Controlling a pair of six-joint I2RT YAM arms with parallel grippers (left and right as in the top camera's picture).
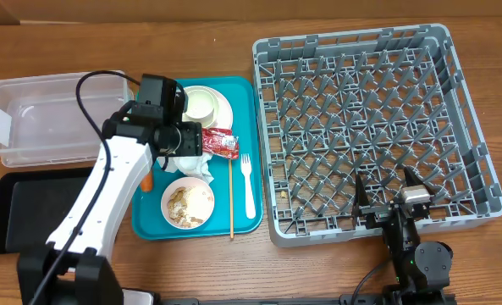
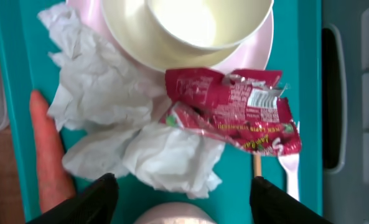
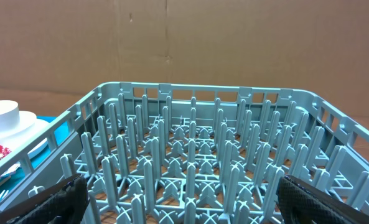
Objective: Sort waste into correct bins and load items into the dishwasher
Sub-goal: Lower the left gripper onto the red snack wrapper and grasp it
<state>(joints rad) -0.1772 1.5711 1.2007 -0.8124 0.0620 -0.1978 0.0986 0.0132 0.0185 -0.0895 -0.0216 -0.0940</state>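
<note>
Teal plastic, the serving tray lies mid-table toward the near edge. The left gripper hangs above it with its jaws partly open and nothing between them. Directly under the gap sit the crumpled white napkins. The red foil packet touches them on the side toward the right edge, and its upper edge meets the rim of the pink plate. A cream bowl stands on that plate. The carrot lies along the tray's left rim, just beside the napkins. A second bowl, closer to the near edge, holds beige food scraps. The white fork and a thin wooden stick lie side by side on the tray's right part. The clear tub occupies the far left corner, and the black tray lies in front of it, toward the near left corner. The grey dish rack fills the right half of the table. The right gripper, released and grasping nothing, sits at the rack's near wall by the near edge.
</note>
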